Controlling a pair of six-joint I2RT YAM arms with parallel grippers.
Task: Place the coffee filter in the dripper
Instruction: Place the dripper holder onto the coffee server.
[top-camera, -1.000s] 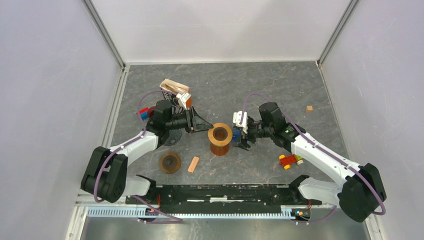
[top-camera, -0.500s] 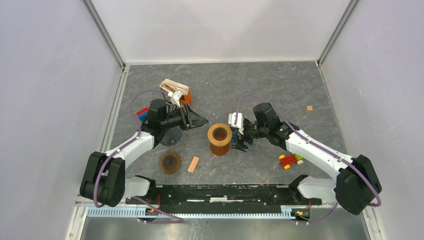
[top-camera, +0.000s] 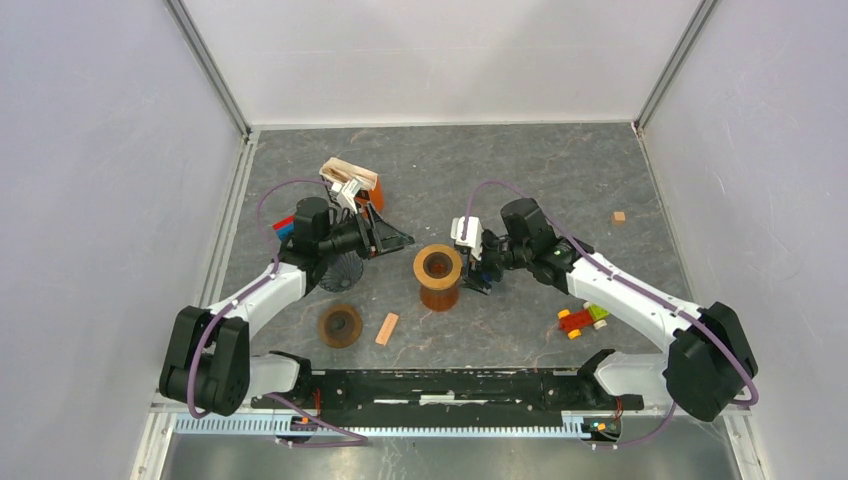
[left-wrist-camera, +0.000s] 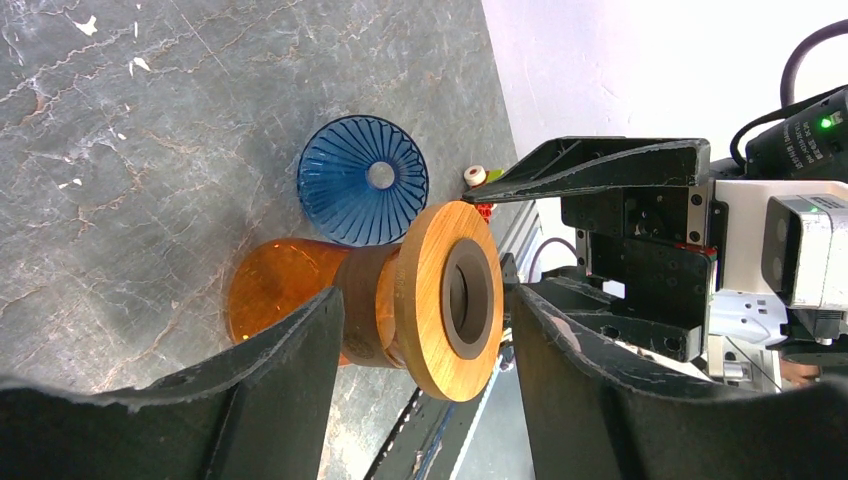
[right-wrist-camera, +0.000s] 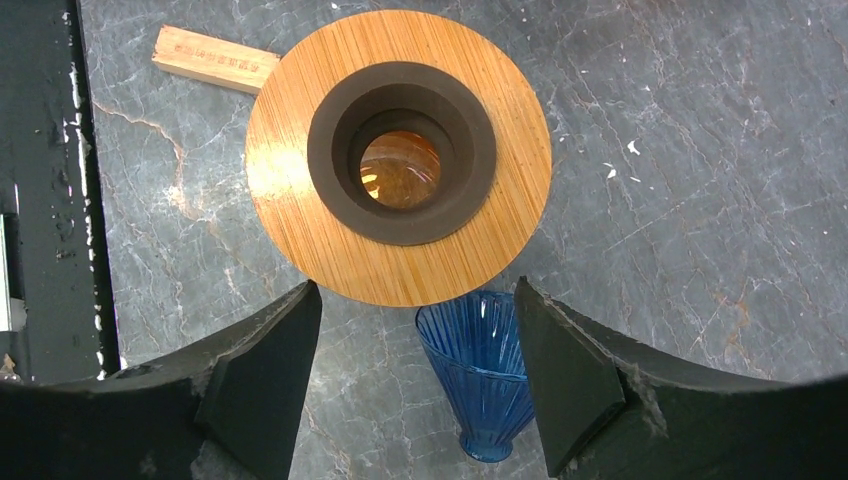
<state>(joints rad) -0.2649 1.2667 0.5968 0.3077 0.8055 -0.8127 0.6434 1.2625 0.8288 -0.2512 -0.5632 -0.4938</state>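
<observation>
An amber glass carafe with a wooden collar (top-camera: 438, 275) stands mid-table; it also shows in the left wrist view (left-wrist-camera: 430, 300) and the right wrist view (right-wrist-camera: 290, 170). A blue ribbed cone dripper (top-camera: 484, 268) lies on its side just right of it, below the open jaws of my right gripper (right-wrist-camera: 415, 390). My left gripper (top-camera: 400, 240) is open and empty, left of the carafe and apart from it. A beige stack that looks like paper filters (top-camera: 345, 172) sits behind the left arm.
A black ribbed cone (top-camera: 345, 270) lies partly under the left arm. A brown ring (top-camera: 341, 325) and a wooden block (top-camera: 387, 328) lie at front left. A toy of red and yellow bricks (top-camera: 582, 320) lies at front right, and a small block (top-camera: 619, 216) at far right.
My left gripper has drawn back to the left, away from the carafe. My right gripper has moved left and a little farther back, closer to the carafe and the blue dripper.
</observation>
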